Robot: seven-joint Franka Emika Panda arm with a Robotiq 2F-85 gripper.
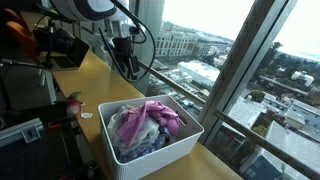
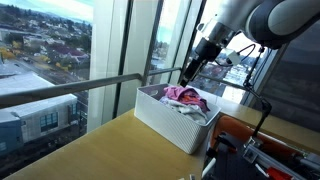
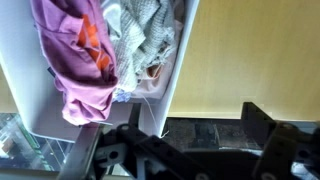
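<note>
A white basket (image 1: 108,106) stands on the wooden table (image 1: 95,75) beside the window, filled with clothes: a pink garment (image 1: 134,124) and pale pieces. Both exterior views show my gripper (image 1: 127,66) hanging open in the air past the basket's far end, over the table edge by the window, holding nothing. In an exterior view the gripper (image 2: 190,72) is just above the rim of the basket (image 2: 165,126), clear of the clothes (image 2: 186,97). In the wrist view the gripper (image 3: 195,115) spans the dark drop past the table's edge, with the basket (image 3: 176,80) and pink garment (image 3: 75,60) off to the upper left.
A window rail (image 2: 70,90) and glass run along the table's long edge. Black and red equipment (image 1: 40,50) crowds the table's other side, and more gear (image 2: 255,140) sits close to the basket's end.
</note>
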